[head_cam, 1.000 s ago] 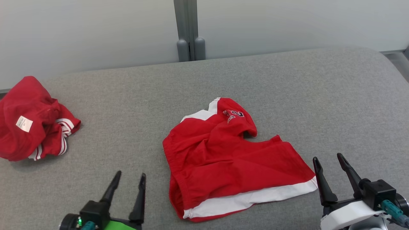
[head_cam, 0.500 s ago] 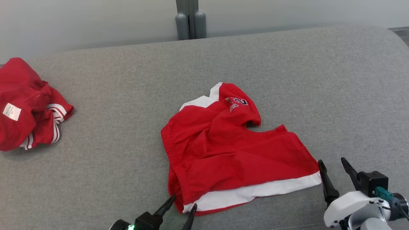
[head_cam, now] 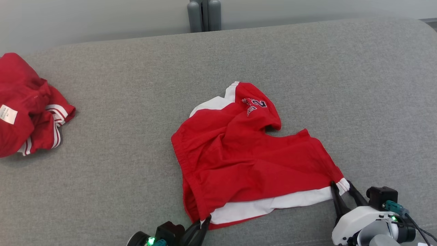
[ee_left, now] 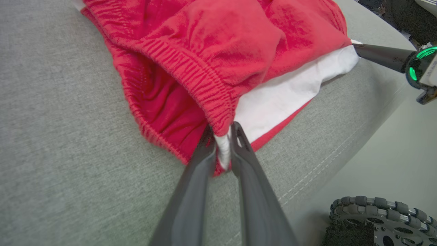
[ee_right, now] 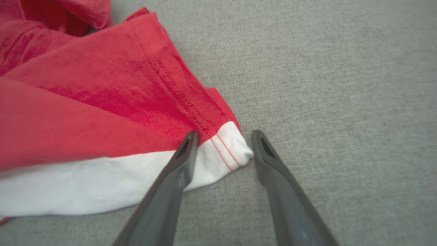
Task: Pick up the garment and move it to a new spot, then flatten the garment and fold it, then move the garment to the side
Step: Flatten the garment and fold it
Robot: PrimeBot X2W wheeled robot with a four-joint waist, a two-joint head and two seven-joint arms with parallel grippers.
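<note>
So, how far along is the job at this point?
Done: nothing yet; the red shorts lie rumpled on the grey cushion. In hand: the left gripper is pinched on their near corner by the waistband, and the right gripper straddles the white hem corner, jaws open. Left: lift, relocate, flatten, fold, set aside.

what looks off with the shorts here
The red shorts lie rumpled, not flat: the far leg is folded over itself and the waistband gapes open. A second red garment sits crumpled at the left.
</note>
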